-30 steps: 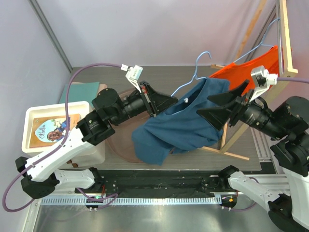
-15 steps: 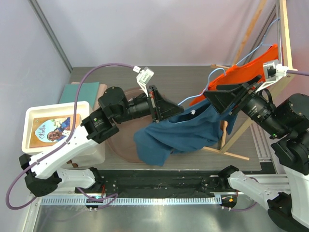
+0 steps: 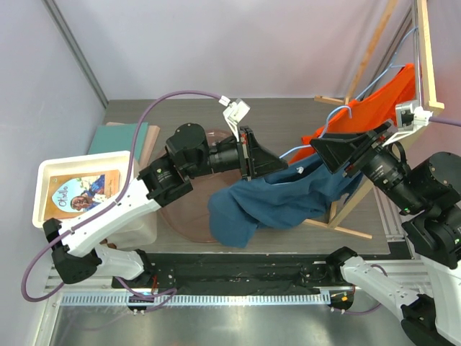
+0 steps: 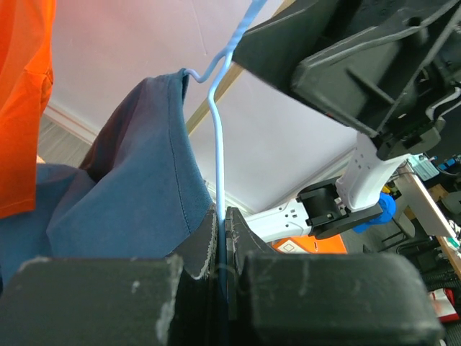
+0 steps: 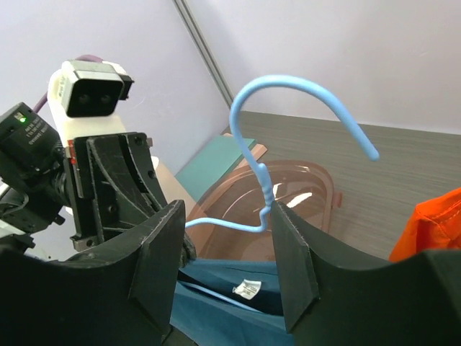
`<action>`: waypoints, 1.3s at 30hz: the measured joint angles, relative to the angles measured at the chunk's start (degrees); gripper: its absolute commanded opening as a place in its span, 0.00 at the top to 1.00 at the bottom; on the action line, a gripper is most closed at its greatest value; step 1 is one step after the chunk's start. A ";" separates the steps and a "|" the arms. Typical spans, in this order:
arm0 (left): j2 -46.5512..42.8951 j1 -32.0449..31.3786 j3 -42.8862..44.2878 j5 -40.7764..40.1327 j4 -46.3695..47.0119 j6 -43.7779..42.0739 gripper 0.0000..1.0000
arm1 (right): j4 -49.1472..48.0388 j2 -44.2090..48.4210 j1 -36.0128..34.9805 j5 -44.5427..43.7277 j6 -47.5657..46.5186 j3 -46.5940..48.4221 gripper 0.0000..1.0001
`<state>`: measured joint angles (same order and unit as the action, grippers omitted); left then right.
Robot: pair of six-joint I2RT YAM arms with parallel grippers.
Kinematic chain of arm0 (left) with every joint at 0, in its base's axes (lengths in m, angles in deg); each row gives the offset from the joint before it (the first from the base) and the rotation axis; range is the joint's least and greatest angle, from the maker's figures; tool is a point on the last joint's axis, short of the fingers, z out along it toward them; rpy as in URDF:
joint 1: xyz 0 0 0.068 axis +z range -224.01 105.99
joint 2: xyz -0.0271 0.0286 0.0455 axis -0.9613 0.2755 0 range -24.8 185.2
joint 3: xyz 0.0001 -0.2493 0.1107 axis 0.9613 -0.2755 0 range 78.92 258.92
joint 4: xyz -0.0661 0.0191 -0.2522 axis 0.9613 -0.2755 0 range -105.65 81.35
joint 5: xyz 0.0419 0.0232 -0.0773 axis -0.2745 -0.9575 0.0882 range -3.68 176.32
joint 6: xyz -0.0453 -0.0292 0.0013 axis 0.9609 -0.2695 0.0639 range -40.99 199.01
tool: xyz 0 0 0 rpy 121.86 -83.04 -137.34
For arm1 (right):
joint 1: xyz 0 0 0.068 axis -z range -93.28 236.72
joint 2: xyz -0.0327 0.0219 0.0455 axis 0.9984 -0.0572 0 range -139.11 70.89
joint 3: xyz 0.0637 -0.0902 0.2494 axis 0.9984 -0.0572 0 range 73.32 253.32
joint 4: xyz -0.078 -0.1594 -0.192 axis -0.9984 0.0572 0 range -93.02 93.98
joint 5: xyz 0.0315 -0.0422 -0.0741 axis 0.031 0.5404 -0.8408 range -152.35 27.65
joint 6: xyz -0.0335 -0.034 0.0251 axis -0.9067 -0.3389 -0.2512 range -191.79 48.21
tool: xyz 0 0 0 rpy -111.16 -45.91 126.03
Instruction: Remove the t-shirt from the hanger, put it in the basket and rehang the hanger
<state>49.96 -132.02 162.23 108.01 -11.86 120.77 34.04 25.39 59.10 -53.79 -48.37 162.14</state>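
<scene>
T-shirt [image 3: 277, 202]: blue, limp, slung over the middle of the table [image 3: 288, 115], lowest fold sagging toward the near edge and onto a brownish translucent dish [image 3: 180, 213]. Soft and light by the look. Likely to stretch and slide rather than resist, and to snag at the collar if dragged across wire. Best taken at the collar or a shoulder seam, not at the loose hem.

Just above, left claw [image 4: 222, 223]: pressed together on the pale blue hanger [image 5: 265, 189] wire, which runs down into the pinch. Fabric still hooked over one bend of that wire in the left wrist view.

Further back, right claw [image 5: 229, 231]: fingers apart, one on each side of the hanger's twisted neck below the hook, not visibly touching it. Thin, stiff, probably slippery wire. Worth gripping squarely at the twist, to stop it swivelling while the cloth peels off.

Farthest, at the right rear: orange garment [image 3: 374, 94] on a wooden rack [image 3: 425, 58], just beside the right claw. Some risk of catching it.
</scene>
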 measured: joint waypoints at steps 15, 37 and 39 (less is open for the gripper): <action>-0.02 -0.74 0.17 -0.63 0.37 0.02 1.00 | -0.90 1.49 -0.02 -1.05 0.31 -3.10 0.49; 1.53 -3.93 2.69 -0.63 -1.03 -0.42 1.00 | 0.72 1.64 0.00 -4.13 -2.01 -2.86 0.59; 2.36 -4.17 3.43 -0.66 -1.09 -0.42 1.00 | 0.61 1.75 0.00 -4.15 -1.99 -3.48 0.65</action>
<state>52.33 -136.20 165.66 107.36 -12.95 120.35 34.65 27.14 59.10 -57.95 -50.36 158.66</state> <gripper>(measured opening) 0.027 0.432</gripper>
